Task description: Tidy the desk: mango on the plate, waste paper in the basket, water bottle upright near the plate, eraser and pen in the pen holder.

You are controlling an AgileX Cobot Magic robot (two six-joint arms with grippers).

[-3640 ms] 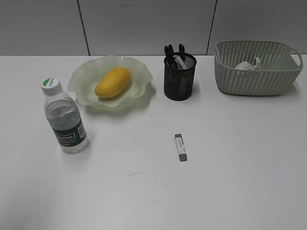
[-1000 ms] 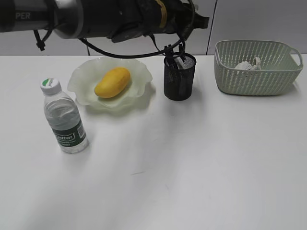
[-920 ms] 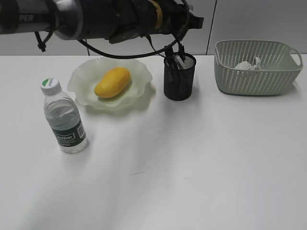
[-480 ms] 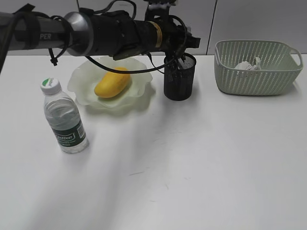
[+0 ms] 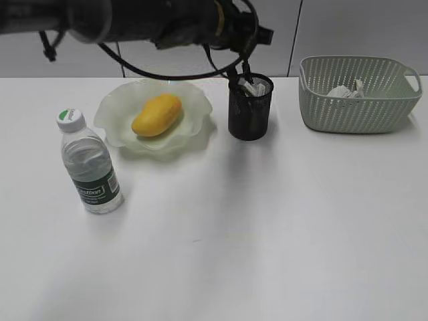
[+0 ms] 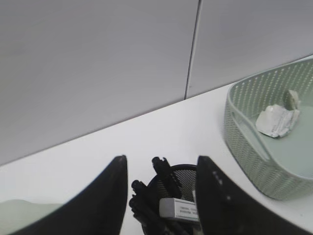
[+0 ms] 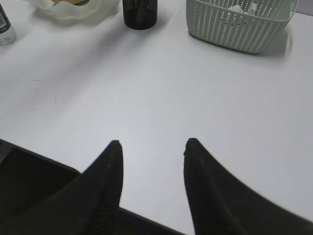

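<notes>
On the table (image 5: 281, 221), the bottle (image 5: 89, 162) is seen upright nearest, left and in front of the holder (image 5: 250, 107). The mango (image 5: 157, 114) lies on the plate (image 5: 114, 117) left of the holder, the paper (image 5: 345, 91) in the basket (image 5: 358, 93) to its right. The left pincer (image 6: 161, 188) is held spread and empty above the holder, where pens (image 6: 164, 171) and eraser (image 6: 179, 209) stand; the right pincer (image 7: 152, 169) is spread, empty.

The left arm (image 5: 134, 20) stretches in from the far left corner, along the far edge of the tabletop. Its left claw (image 6: 161, 196) hangs with fingers spread apart, nothing between them. The right claw (image 7: 152, 188) hovers over the near edge, fingers parted and empty.
</notes>
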